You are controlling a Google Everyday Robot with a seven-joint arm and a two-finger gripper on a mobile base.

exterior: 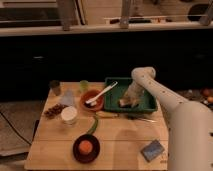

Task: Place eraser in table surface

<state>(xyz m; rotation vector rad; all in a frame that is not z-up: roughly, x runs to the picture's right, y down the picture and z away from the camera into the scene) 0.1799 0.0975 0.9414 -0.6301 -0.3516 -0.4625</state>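
Note:
The eraser (123,103), a small tan-brown block, lies inside the green tray (148,103) near its front left. My gripper (131,97) reaches down into the tray from the right, right above and beside the eraser; I cannot tell whether it touches it. The pale wooden table surface (120,140) carries the tray at its back right. My white arm (165,97) comes in from the lower right.
A red bowl (92,100) with a white spoon sits left of the tray. A white cup (68,115), a dark bowl holding an orange ball (86,147), a green vegetable (95,123), small cups at the back left and a blue-grey pad (152,150) are also there.

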